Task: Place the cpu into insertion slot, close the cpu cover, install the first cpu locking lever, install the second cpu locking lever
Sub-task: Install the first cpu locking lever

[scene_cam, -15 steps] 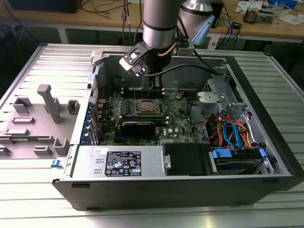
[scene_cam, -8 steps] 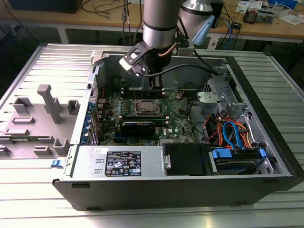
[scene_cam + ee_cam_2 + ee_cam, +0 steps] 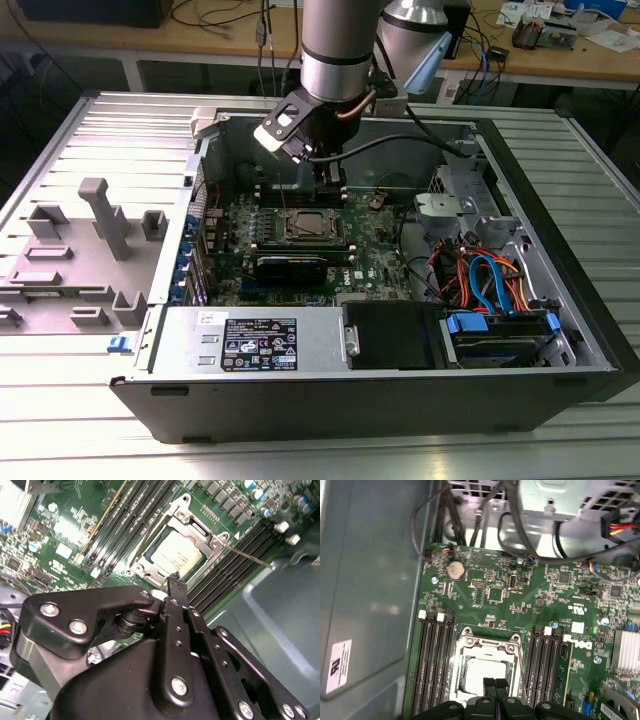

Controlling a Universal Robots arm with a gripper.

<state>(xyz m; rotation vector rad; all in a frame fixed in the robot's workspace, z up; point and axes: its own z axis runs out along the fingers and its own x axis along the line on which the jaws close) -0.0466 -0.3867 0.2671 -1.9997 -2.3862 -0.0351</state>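
The dull grey square cpu [image 3: 176, 555] lies flat in the silver-rimmed insertion slot [image 3: 136, 571], and the thin silver cpu cover [image 3: 485, 647] is down around it, apparently to hold it seated. A thin wire locking lever [image 3: 245, 555] juts free, unlatched. The black end effector [image 3: 495, 685] hovers just beside the socket edge, fingers pressed together and empty, likely to form one narrow pushing tip. The open black computer case [image 3: 400, 395] lies on a ribbed metal surface [image 3: 80, 140], with cluttered wooden benches [image 3: 200, 40] behind
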